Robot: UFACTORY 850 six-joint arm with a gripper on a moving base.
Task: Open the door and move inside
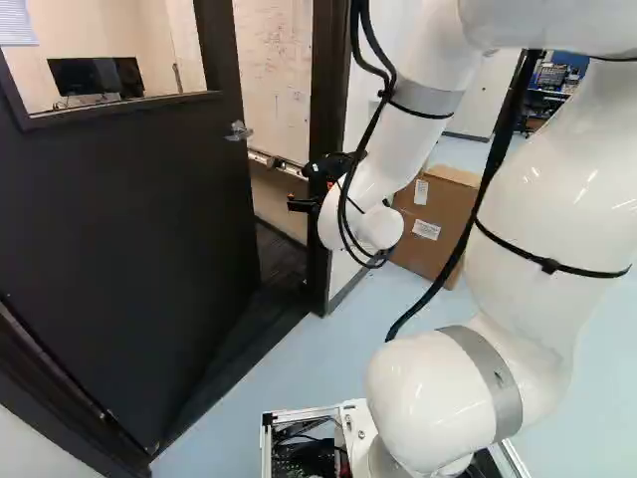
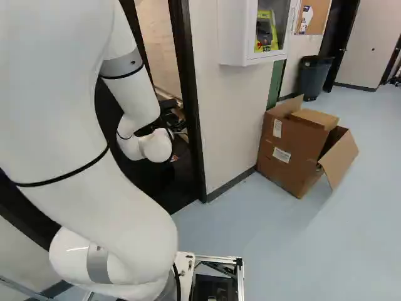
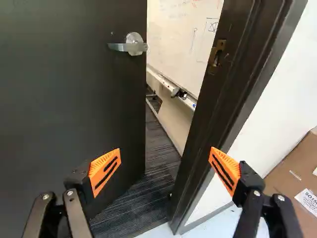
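Note:
At the doorway, right of the dark door point(image 1: 129, 229) in the left base view, is my gripper point(image 1: 307, 189). The door stands partly open, with a gap between its free edge and the frame. Its lever handle point(image 1: 239, 130) faces my side. In the wrist view my gripper point(image 3: 164, 168) is open with nothing between its orange pads. Ahead of it are the door's edge, the metal handle point(image 3: 132, 45) and the dark door frame point(image 3: 213, 104) with its strike plate. No finger is seen touching door or handle.
Through the gap show a whiteboard point(image 3: 183, 39) and dark carpet point(image 3: 153, 173). Right of the doorway, cardboard boxes point(image 2: 291, 147) stand by the wall below a white cabinet point(image 2: 235, 37). A grey bin point(image 2: 313, 76) stands farther off. A monitor point(image 1: 98, 77) shows through the door's window.

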